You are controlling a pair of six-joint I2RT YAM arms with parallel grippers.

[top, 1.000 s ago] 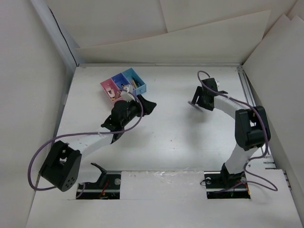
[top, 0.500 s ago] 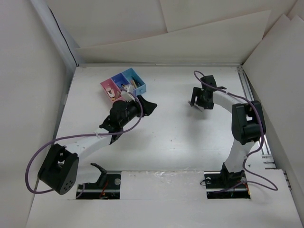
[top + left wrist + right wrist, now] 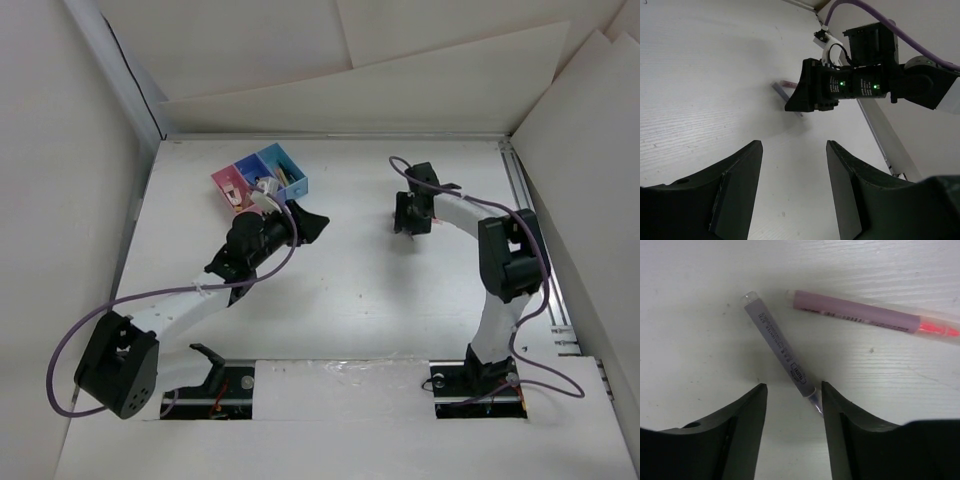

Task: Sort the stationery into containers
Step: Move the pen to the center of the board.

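**Right gripper straddles the blue-grey pen; left gripper empty near the bins**

On my right wrist view, the right gripper point(image 3: 792, 390) is low over the white table point(image 3: 700, 270) with its fingers spread. The writing end of the pale blue-grey plastic pen point(image 3: 777, 347) lies between them, close against the right-hand finger. The gap is far wider than the pen, so nothing is pinched. Just beyond it lies the mauve pen with a pink-red tip under a clear cap point(image 3: 865, 315). The two pens make a loose V, with their blunt ends near each other but apart.

From above, the right arm hides both pens. The row of three small open plastic bins point(image 3: 260, 178), pink, dark blue and light blue, sits at the far left, well apart from the pens. I can make out small items in them, with several sticks in the light blue one. The left gripper point(image 3: 308, 222) hangs just beside the light blue bin. Its wrist view shows the fingers spread and empty, facing across the table towards the right gripper.
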